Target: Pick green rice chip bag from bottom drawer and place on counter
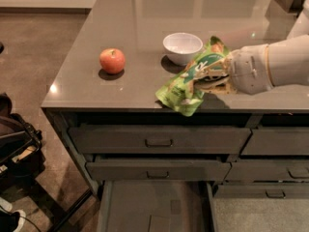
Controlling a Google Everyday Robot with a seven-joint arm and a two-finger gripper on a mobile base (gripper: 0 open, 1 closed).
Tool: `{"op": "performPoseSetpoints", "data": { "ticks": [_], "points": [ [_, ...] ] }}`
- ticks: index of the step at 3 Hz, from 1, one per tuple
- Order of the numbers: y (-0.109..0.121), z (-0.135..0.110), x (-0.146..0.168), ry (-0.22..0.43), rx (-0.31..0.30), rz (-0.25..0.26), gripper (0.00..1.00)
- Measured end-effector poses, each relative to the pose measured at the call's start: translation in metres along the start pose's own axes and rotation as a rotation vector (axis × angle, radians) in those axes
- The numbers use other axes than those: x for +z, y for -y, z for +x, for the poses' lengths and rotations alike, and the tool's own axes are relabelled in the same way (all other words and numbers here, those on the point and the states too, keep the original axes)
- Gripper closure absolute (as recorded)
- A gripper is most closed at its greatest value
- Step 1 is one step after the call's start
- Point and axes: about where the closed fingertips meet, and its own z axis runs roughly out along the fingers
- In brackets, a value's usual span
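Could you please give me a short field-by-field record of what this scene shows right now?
gripper: at the counter's front right, shut on the bag
green rice chip bag: held at the counter's front edge, lower corner overhanging it; contact with the surface cannot be told
counter: carries the bowl and the apple
white bowl: upright, just behind the bag
apple: left of the bowl, apart from it
bottom drawer: pulled open, grey floor showing

Hand [211, 77] over counter [145, 28] front, gripping green rice chip bag [177, 90], partly hidden; bottom drawer [154, 202] cropped below.
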Motion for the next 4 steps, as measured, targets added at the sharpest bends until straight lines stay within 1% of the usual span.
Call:
{"op": "performPoseSetpoints", "data": {
  "ticks": [1, 2, 3, 4],
  "points": [
    [0.007, 0.059, -0.006, -0.023, 0.0, -0.012, 1.0],
    [0.018, 0.107, -0.01, -0.061, 0.003, 0.006, 1.0],
    [0.025, 0.111, -0.015, -0.07, 0.0, 0.023, 0.81],
    [0.025, 0.111, -0.015, -0.07, 0.0, 0.023, 0.59]
  ]
}}
